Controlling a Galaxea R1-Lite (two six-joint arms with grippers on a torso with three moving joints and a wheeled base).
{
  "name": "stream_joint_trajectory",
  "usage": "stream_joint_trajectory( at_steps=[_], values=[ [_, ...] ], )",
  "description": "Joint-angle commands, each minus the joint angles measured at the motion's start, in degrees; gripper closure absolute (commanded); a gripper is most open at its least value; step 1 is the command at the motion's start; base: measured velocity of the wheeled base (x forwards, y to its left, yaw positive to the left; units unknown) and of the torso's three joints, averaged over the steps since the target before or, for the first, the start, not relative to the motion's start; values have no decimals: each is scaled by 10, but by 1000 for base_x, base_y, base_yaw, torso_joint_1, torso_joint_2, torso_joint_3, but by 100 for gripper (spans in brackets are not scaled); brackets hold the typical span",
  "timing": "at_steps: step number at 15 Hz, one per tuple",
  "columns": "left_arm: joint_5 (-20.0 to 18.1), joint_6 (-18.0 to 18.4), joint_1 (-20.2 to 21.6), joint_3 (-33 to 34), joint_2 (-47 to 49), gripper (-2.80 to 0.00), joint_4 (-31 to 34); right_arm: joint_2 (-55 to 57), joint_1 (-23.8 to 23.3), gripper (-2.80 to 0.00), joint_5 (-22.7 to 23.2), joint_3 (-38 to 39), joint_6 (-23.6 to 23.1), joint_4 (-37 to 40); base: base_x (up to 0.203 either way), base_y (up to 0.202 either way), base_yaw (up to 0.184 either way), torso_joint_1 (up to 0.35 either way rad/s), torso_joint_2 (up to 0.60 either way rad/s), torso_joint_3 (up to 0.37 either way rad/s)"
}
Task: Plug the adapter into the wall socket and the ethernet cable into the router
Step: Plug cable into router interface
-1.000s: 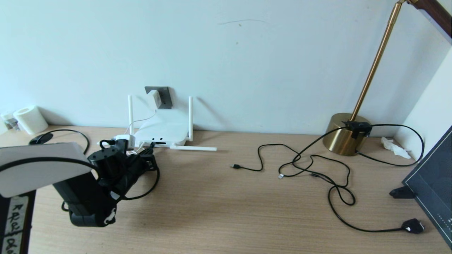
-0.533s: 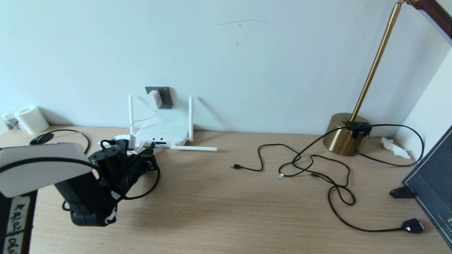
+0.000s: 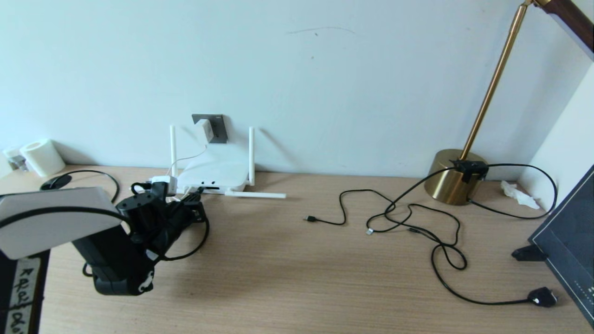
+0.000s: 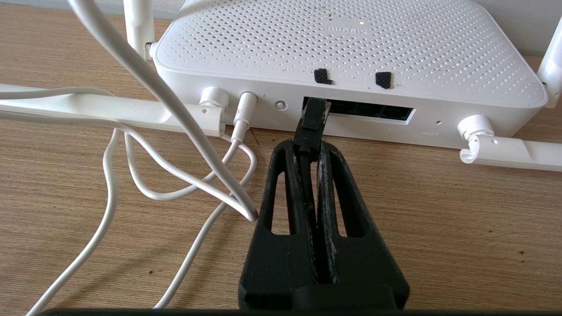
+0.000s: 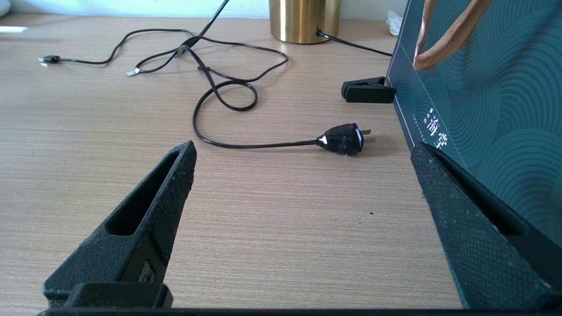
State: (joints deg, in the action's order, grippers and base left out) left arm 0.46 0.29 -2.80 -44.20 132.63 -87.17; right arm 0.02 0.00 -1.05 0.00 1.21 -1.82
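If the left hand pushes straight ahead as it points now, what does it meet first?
The router: the left hand, shut on the ethernet cable plug, aims at the port row, plug tip apparently at the leftmost port's mouth; seating depth unclear.

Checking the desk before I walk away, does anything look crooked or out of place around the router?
Two of the router's antennas lie flat on the desk while two stand upright. The ethernet cable's plug, pinched in the left gripper, sits tilted at the port row, not visibly seated. The adapter is in the wall socket.

The wooden desk (image 3: pixel 287 278) carries the router (image 4: pixel 351 57) just ahead of the left jaws, a brass lamp base (image 3: pixel 452 178) and loose black cords (image 3: pixel 436 241) before the right jaws.
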Motion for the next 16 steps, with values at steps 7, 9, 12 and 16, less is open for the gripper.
stream_joint_trajectory(
  at_steps=[7, 9, 12, 16],
  values=[
    [1, 1, -6, -1, -4, 0, -5, 0, 0, -280, 0, 6, 0, 0, 0, 0, 0, 0, 0, 0],
    [1, 1, -6, 0, -2, 0, -5, 0, 0, -280, 0, 6, 0, 0, 0, 0, 0, 0, 0, 0],
    [1, 1, -6, 0, -2, 0, -5, 0, 0, -280, 0, 6, 0, 0, 0, 0, 0, 0, 0, 0],
    [1, 1, -12, 1, -1, 0, -5, 0, 0, -280, 0, 6, 0, 0, 0, 0, 0, 0, 0, 0]
  ],
)
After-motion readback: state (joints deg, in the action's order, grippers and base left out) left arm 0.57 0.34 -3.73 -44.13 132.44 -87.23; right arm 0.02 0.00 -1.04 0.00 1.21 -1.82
